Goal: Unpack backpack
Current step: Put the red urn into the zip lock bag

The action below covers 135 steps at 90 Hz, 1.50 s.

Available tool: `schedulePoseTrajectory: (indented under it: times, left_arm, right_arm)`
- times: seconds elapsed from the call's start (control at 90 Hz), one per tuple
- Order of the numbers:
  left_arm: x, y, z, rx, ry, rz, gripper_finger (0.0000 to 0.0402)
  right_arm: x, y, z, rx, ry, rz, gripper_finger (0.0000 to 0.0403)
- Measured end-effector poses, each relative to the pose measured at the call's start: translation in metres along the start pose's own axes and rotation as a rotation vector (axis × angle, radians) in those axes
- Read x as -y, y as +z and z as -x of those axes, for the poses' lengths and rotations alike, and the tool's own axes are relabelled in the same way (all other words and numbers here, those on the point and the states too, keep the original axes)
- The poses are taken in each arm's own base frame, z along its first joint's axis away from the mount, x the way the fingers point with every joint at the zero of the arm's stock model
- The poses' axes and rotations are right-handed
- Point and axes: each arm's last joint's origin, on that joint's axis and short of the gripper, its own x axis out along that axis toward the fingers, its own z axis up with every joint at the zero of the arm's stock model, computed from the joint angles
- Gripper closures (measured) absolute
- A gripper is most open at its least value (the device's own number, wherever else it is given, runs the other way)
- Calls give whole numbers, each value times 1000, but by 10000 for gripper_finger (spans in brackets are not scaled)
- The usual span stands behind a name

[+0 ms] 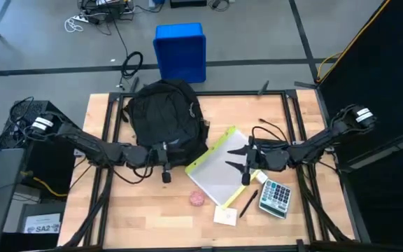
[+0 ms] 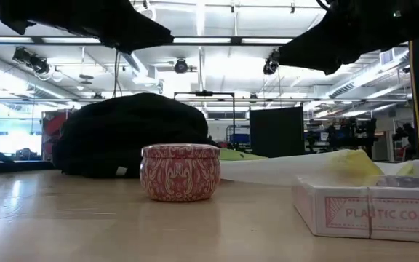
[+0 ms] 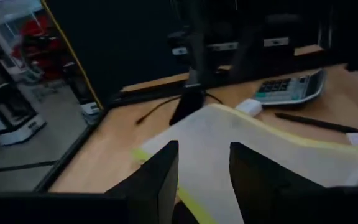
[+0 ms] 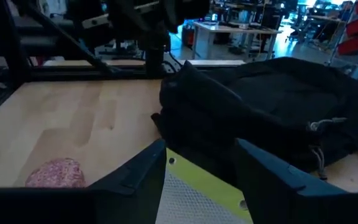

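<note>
Black and soft, the backpack [image 1: 165, 115] lies flat on the wooden table [image 1: 152, 210], toward the far edge and on your left half. Its long axis runs from the far edge toward the near edge, with the rounded end pointing away. Beyond that far edge a blue bin [image 1: 180, 52] stands on the floor.

Your left gripper [image 1: 165, 171] hangs just off the backpack's near end, fingers spread apart and holding nothing. Your right gripper [image 1: 243, 164] hovers over a clear folder with a yellow-green edge [image 1: 219, 168], fingers also spread and empty. The folder's left corner lies against the backpack's right side.

Nearer the front edge, well apart from the backpack, you have a small round pink patterned tin [image 1: 197, 199], a box of playing cards [image 1: 225, 215], a black pen [image 1: 248, 204] and a calculator [image 1: 275, 199]. The pen lies between the cards and the calculator.
</note>
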Motion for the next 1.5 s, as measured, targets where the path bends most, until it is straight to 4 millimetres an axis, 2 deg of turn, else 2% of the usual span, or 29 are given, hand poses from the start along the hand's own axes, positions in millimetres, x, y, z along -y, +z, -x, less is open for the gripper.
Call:
schedulePoseTrajectory:
  times: [0.522, 0.678, 0.889, 1.022, 1.222, 1.378, 1.5]
  left_arm:
    - [-5, -3, -9, -12, -87, 34, 287]
    - [2, 3, -24, -40, -115, 0, 287]
    - [15, 3, -53, -162, -156, -98, 287]
    - [23, 3, -70, -246, -172, -138, 287]
    - [31, 7, -89, -254, -177, -167, 287]
    - [34, 3, -94, -275, -182, -185, 287]
    - [34, 1, -93, -300, -188, -200, 287]
  right_arm:
    - [1, 0, 0, -1, -3, -24, 243]
    - [1, 0, 0, -1, -3, -81, 243]
    - [-5, 4, 0, -11, 12, -69, 243]
    - [-13, 11, 0, -72, -28, -14, 243]
    - [-23, 24, 4, -168, -117, 29, 243]
    - [-23, 26, 11, -314, -195, 21, 243]
    - [-28, 24, 17, -438, -107, -22, 244]
